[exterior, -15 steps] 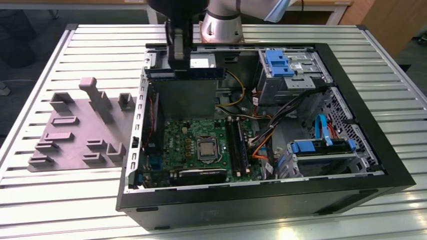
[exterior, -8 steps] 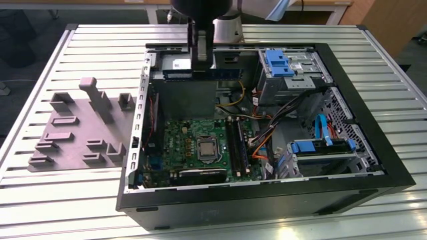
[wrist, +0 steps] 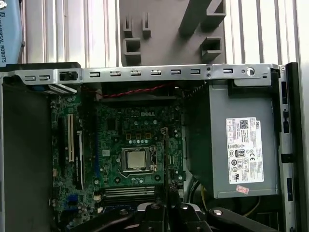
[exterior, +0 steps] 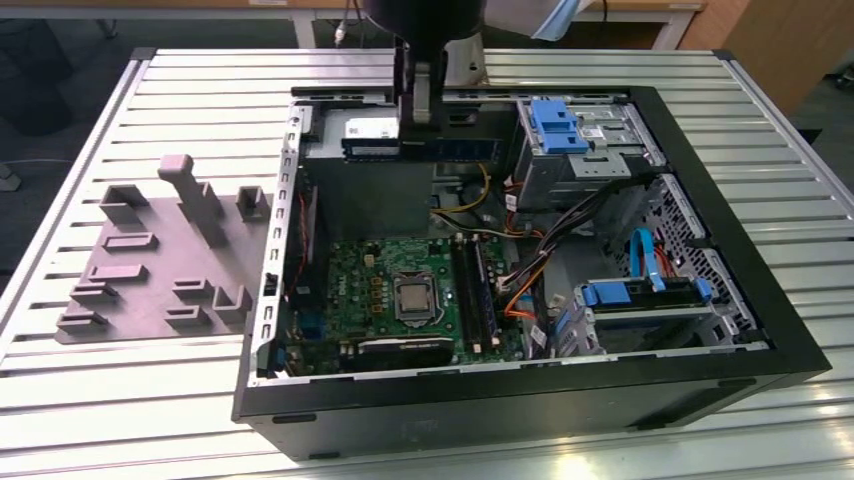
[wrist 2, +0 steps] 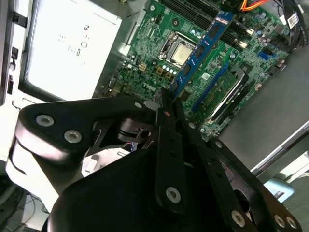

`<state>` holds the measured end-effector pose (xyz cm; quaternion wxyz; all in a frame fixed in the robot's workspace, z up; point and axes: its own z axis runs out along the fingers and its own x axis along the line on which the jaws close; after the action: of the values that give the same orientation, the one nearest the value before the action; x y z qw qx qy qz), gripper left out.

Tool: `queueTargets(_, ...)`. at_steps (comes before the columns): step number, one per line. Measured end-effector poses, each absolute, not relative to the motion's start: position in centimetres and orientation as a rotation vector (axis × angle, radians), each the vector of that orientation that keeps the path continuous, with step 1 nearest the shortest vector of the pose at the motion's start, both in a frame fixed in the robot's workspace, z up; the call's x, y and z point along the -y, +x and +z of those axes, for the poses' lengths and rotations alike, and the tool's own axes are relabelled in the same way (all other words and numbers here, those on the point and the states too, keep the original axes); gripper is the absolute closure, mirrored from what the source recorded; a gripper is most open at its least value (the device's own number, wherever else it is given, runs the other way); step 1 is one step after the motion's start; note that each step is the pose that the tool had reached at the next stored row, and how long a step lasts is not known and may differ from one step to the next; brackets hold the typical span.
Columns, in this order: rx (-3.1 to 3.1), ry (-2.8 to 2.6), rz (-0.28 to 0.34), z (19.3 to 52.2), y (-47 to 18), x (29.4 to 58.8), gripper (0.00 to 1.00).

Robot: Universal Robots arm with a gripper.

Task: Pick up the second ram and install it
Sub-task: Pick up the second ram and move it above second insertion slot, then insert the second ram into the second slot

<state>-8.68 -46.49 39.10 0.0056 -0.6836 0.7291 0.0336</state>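
Observation:
My gripper (exterior: 422,118) hangs over the far end of the open computer case (exterior: 534,395), shut on the second ram (exterior: 447,149). That ram is a long dark blue stick, held level above the case's far end in the exterior view. In the second wrist view the ram (wrist 2: 205,46) runs out from the closed gripper (wrist 2: 166,104) over the green motherboard (wrist 2: 145,67). It shows edge-on as a thin dark line (wrist: 165,164) above the gripper (wrist: 166,209) in the first wrist view. The long black memory slots (exterior: 477,295) lie beside the processor (exterior: 415,298).
A silver power supply (wrist: 241,150) fills one corner of the case. Bright blue drive brackets (exterior: 561,125) (exterior: 641,292) and orange and black cables (exterior: 527,275) sit at the exterior view's right. A grey fixture with raised blocks (exterior: 160,250) lies on the ribbed table (exterior: 80,400), left of the case.

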Motion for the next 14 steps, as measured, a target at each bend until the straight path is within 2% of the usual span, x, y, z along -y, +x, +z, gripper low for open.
queueTargets(14,-2.296,-2.124,0.105,39.0,-6.7,46.4,0.86)
